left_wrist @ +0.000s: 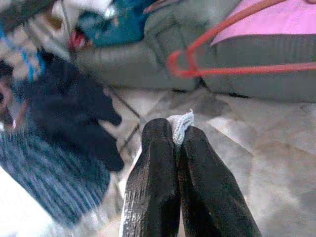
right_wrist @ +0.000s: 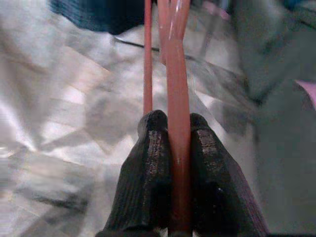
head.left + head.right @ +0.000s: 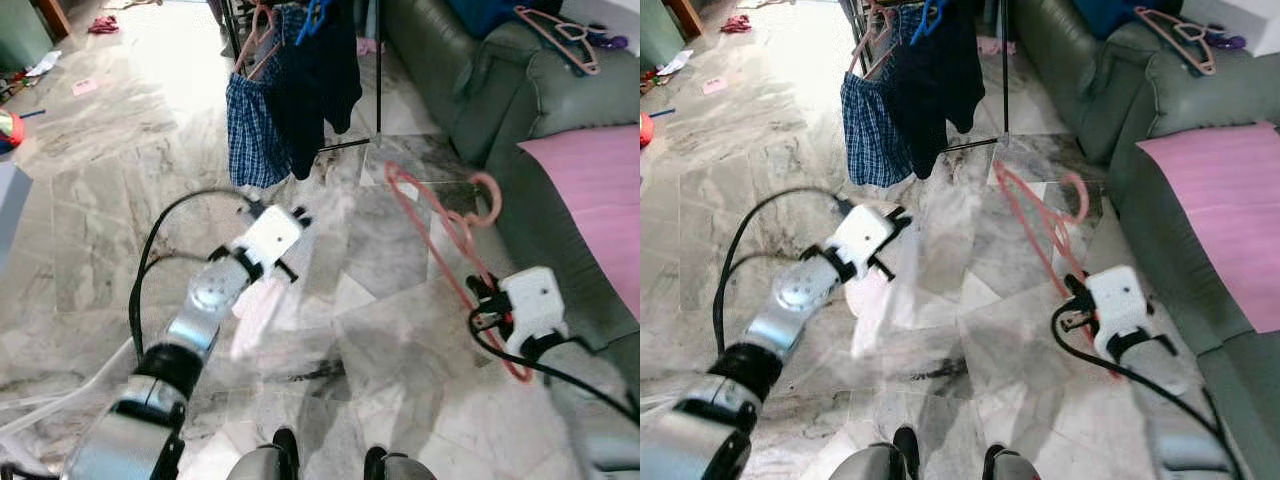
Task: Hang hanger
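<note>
Pretty blurry all round, so some details just can't be made out. Left gripper [image 1: 175,136] out over the marble floor [image 3: 110,210], both black fingers pressed together on a scrap of pale cloth [image 1: 180,126]. Only a little white, ribbed-looking tip poking out between the fingers in the wrist view; from the head camera, a soft pinkish-white smear hanging below the gripper, shape impossible to read.

Right gripper [image 2: 173,128] clamped on a thin pink hanger [image 3: 440,225], held in the air above the floor near the sofa's front edge. Smooth plastic-looking rod pinched between the two textured black fingers, a second rod of the hanger running past just beside them. Hook end curling up toward the sofa; lower end partly hidden behind the white gripper housing.

Clothes rack [image 3: 378,70] at the far side, thin black metal poles, top cut off by the frame edge. Hanging there: blue checked shorts [image 3: 252,130] on another pink hanger, and a dark navy garment [image 3: 325,85] beside them, touching. Something blue at the top, cut off, can't tell what.

Green leathery sofa [image 3: 470,100] along the right, padded and creased, with a flat pink cover [image 3: 595,190] over the seat. A spare pink hanger [image 3: 560,35] lying on top of the armrest near the far corner.

Floor is glossy grey-white marble, veined, bright glare at the far end. Small bits scattered at the far left edge, too small to identify.
</note>
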Robot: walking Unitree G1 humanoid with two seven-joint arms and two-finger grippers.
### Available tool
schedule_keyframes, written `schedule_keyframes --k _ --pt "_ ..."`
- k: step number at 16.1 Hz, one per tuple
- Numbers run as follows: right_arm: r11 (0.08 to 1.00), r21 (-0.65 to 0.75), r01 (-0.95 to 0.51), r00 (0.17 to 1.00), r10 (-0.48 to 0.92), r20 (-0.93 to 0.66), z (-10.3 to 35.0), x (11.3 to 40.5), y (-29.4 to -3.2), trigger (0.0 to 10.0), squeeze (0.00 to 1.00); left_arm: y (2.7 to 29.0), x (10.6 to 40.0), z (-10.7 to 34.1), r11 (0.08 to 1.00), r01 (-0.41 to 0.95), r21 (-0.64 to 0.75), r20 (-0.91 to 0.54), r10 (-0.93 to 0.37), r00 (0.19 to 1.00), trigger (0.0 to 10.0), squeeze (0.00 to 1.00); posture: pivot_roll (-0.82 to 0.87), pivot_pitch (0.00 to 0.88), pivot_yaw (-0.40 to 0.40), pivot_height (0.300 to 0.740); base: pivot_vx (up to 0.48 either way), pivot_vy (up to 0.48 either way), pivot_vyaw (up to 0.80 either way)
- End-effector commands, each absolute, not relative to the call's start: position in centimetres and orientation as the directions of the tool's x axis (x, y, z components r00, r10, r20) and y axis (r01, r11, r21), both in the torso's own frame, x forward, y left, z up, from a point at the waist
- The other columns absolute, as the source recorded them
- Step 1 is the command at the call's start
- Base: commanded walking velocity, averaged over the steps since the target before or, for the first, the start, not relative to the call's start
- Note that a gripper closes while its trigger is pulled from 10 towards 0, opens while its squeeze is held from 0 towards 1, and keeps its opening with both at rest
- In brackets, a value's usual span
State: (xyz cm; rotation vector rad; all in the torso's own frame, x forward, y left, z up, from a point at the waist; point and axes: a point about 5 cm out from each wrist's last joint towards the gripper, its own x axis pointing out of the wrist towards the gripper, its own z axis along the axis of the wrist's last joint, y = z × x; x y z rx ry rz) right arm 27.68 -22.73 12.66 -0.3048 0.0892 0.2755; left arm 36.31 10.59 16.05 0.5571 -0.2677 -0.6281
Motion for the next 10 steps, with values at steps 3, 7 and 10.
schedule_keyframes --k 3,7,10 --pt "0.853 -0.193 -0.485 0.870 0.449 -0.204 12.5 25.8 -21.8 10.0 0.00 10.2 36.2 16.2 0.585 0.455 0.671 0.072 -0.663 0.745 10.0 0.00 -0.04 0.269 0.060 0.740 0.000 0.000 0.00" --pt "0.790 -0.176 -0.587 0.789 0.511 -0.341 10.9 24.3 -22.1 10.0 0.00 10.5 36.2 15.8 0.569 0.436 0.697 0.068 -0.658 0.750 10.0 0.00 -0.04 0.269 0.055 0.740 0.000 0.000 0.00" --pt "0.755 -0.194 -0.627 0.747 0.511 -0.426 10.3 23.7 -22.8 10.0 0.00 11.3 36.2 15.1 0.558 0.409 0.722 0.051 -0.633 0.772 10.0 0.00 -0.04 0.272 0.054 0.740 0.000 0.000 0.00"
